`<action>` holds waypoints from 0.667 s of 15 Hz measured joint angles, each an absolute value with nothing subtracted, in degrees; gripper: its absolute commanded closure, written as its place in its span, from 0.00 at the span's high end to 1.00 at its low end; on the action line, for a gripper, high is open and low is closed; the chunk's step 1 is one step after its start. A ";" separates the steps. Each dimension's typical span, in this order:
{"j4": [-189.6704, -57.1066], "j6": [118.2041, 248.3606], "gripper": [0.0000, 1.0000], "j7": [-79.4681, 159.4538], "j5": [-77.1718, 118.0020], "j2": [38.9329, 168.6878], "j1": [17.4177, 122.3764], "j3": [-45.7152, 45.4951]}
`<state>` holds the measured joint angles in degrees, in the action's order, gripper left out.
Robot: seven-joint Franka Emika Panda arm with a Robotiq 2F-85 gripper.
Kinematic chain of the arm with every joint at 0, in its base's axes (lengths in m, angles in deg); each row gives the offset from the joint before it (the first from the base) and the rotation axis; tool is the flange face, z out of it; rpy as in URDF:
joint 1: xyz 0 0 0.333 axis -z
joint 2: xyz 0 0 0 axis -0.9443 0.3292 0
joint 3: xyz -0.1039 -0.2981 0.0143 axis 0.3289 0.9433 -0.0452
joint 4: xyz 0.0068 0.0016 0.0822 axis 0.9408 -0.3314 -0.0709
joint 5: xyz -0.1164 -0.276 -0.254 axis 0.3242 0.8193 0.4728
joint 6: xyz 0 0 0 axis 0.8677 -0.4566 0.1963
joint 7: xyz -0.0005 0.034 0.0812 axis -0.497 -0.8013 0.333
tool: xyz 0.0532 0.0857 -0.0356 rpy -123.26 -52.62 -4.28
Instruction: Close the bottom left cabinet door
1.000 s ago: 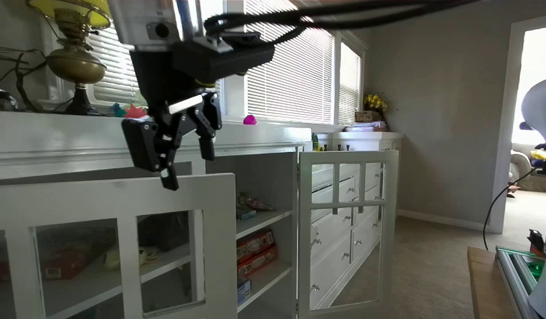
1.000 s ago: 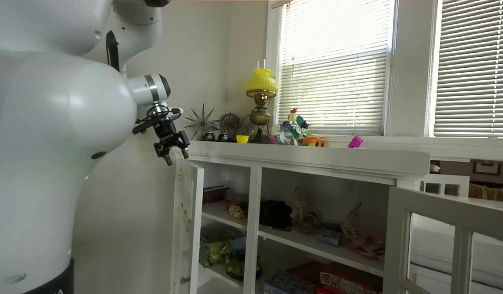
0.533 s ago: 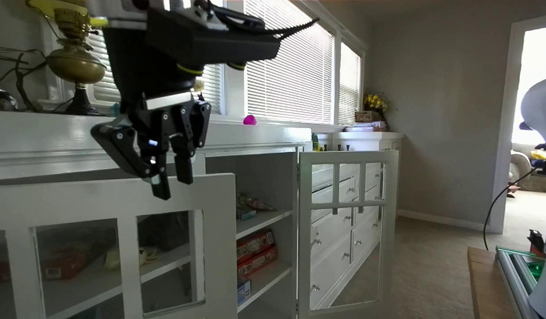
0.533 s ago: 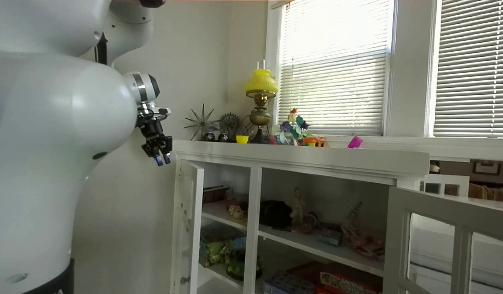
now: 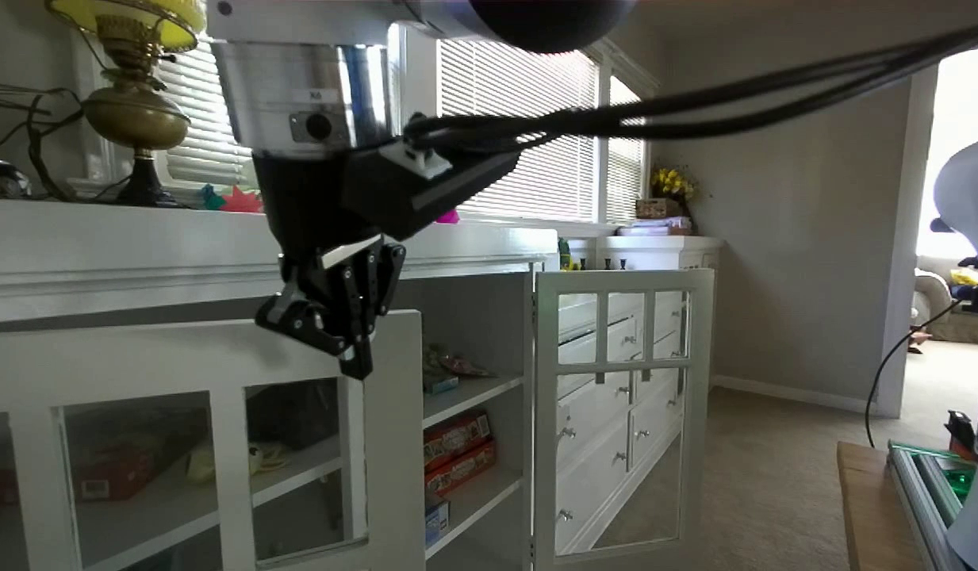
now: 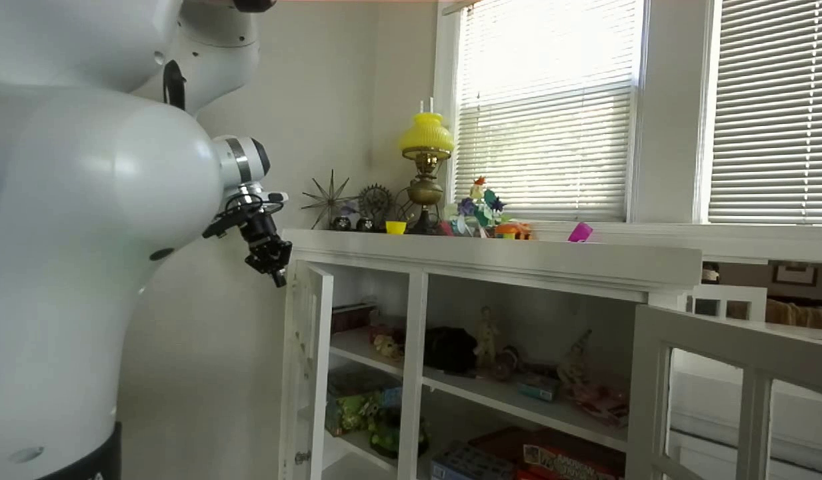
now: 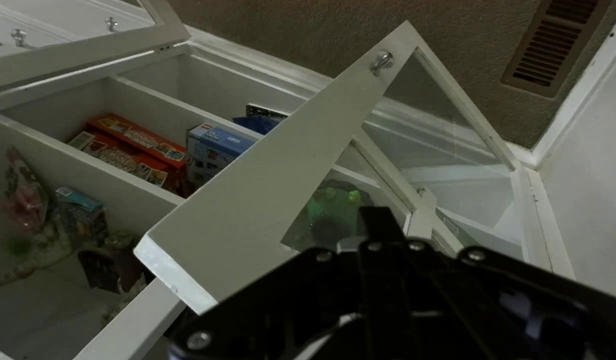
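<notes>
The bottom left cabinet door point(image 5: 395, 428), white with glass panes, stands swung out from the cabinet; in an exterior view the door point(image 6: 319, 373) shows nearly edge-on. My gripper point(image 5: 355, 361) overlaps its upper rail near the free corner. Seen from elsewhere, the gripper point(image 6: 279, 277) hangs just outside the top of the door. Looking down in the wrist view, the fingertips of the gripper point(image 7: 380, 225) lie over a pane of the door point(image 7: 238, 200). The fingers are together with nothing between them. Whether they touch the door I cannot tell.
A narrower paned door point(image 5: 544, 412) also stands open further right. Shelves inside hold red boxes point(image 7: 130, 150) and toys. The cabinet top point(image 6: 491, 257) carries a yellow lamp point(image 6: 427, 133) and ornaments. A wall point(image 7: 587, 200) runs close beside the door's hinge side.
My gripper has gone from open to shut. It has come down and, in an exterior view, shifted toward the door's free corner. The door has not moved.
</notes>
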<state>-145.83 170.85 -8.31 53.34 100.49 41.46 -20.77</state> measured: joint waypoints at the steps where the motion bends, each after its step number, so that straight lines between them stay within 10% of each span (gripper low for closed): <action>1: -146.41 170.83 0.00 -8.43 54.98 100.49 41.45 -20.65; 10: -150.93 170.82 0.00 -9.41 72.87 100.56 41.81 -20.48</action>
<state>-150.93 170.82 -9.41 72.87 100.56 41.81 -20.48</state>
